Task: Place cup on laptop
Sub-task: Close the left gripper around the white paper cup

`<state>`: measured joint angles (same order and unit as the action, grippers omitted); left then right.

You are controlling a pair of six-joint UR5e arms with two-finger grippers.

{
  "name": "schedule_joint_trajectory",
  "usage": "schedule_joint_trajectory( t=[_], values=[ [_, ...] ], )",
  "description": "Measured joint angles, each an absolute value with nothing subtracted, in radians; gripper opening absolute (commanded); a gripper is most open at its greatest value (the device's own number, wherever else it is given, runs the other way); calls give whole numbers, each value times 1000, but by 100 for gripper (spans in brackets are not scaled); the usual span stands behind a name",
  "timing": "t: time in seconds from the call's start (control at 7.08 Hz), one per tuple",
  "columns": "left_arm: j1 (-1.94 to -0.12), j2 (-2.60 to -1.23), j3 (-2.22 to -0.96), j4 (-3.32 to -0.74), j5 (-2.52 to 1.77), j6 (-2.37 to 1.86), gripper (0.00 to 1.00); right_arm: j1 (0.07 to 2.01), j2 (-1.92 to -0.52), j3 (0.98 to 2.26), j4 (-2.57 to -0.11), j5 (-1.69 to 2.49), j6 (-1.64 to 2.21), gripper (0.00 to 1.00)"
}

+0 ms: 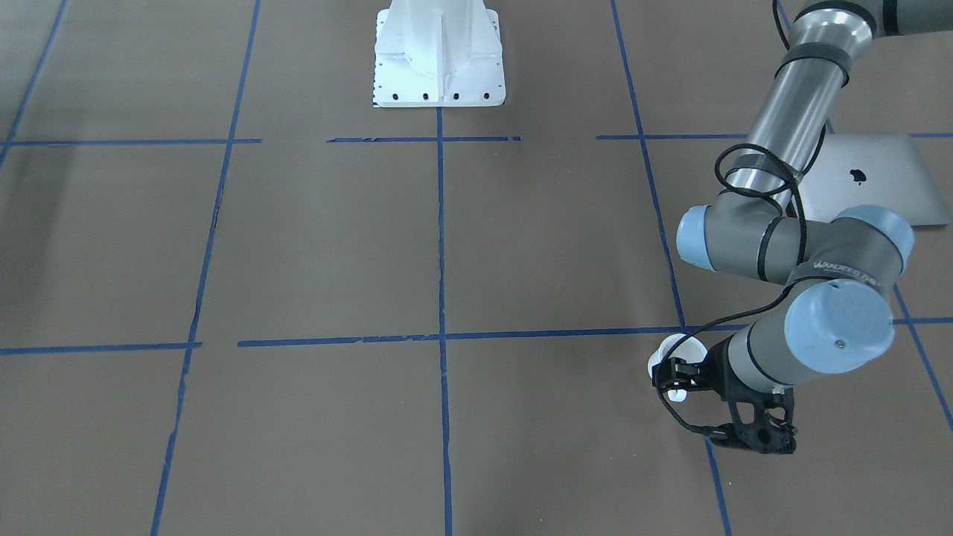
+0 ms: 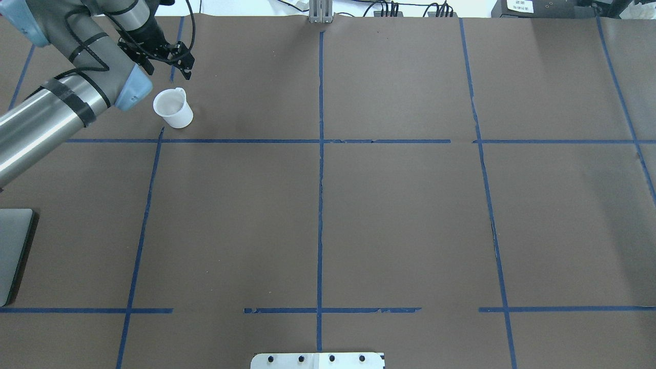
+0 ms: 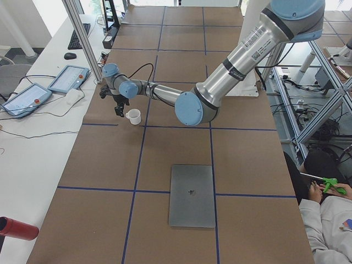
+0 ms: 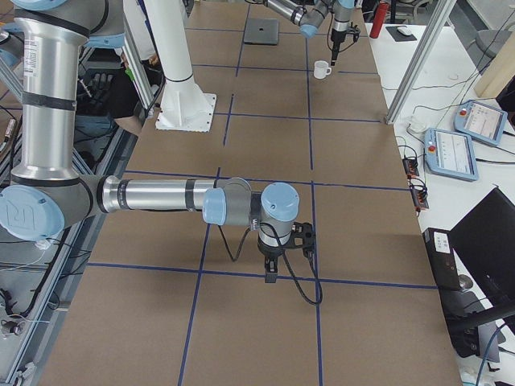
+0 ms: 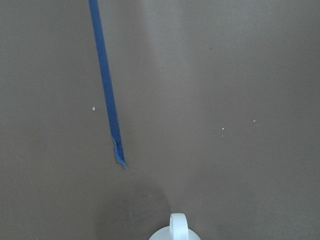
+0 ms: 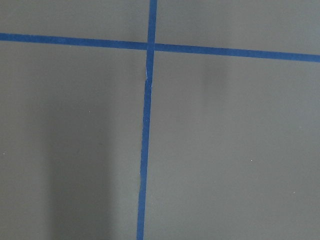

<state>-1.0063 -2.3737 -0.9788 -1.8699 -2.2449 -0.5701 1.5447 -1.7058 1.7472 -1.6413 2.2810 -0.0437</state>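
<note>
The small white cup point(image 2: 173, 108) stands upright on the brown table at the far left, handle towards the far edge. It also shows in the front view point(image 1: 676, 347) and the left side view point(image 3: 132, 115). My left gripper point(image 2: 182, 60) hovers just above and slightly beyond the cup, apart from it, and looks open and empty. The left wrist view shows only the cup's handle point(image 5: 178, 226) and part of its body at its bottom edge. The silver-grey laptop point(image 1: 878, 179) lies closed and flat near the robot's left side, partly behind the left arm. My right gripper point(image 4: 270, 277) points down over bare table; it is empty, but I cannot tell whether it is open.
The white robot base point(image 1: 439, 56) stands at the near middle edge. Blue tape lines point(image 2: 320, 179) divide the brown table cover. Teach pendants point(image 3: 69, 78) lie on the side bench beyond the cup. A seated person point(image 3: 330, 220) is beside the robot.
</note>
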Motion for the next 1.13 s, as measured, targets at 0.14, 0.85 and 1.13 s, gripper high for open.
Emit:
schedule_joint_trajectory(
  t=[0.14, 0.85, 1.13],
  values=[
    [-990, -2375, -961, -1873, -2245, -577, 75, 1545, -1706, 1747, -1641, 2281, -43, 100],
    [-976, -2381, -938, -1866, -2256, -591, 0, 1545, -1706, 1747, -1641, 2281, -44, 100],
    [-985, -2385, -939, -1860, -2257, -595, 0, 1545, -1706, 1747, -1641, 2281, -43, 100]
  ],
)
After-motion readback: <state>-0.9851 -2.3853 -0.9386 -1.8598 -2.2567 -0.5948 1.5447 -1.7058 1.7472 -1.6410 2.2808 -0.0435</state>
